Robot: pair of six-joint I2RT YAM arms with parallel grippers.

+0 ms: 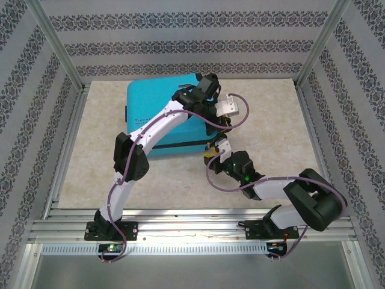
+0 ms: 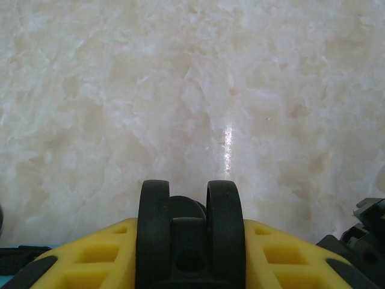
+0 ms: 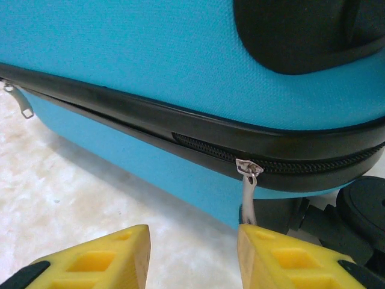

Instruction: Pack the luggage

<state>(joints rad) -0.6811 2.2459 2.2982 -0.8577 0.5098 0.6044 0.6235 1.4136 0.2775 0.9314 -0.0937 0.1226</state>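
Top view, turquoise luggage (image 1: pixel 147 99) lying flat on marbled table (image 1: pixel 271 120), both arms at its right side; left wrist, left gripper (image 2: pixel 190 265) pinching black wheel (image 2: pixel 189 211); right wrist, right gripper (image 3: pixel 192 253) spread, zipper pull (image 3: pixel 247 180) hanging by one fingertip.

Matt textured plastic luggage (image 3: pixel 120 48), glossy marbled table (image 2: pixel 180 90)

Left arm (image 1: pixel 120 197), right arm (image 1: pixel 274 188) — white tube links, bulky black joint housings, purple cables (image 1: pixel 224 187) looping along both. Green light (image 1: pixel 245 178) on right forearm. Left gripper (image 2: pixel 191 227), right gripper (image 3: pixel 192 236) — yellow pocketed fingers (image 3: pixel 99 262), black trim.
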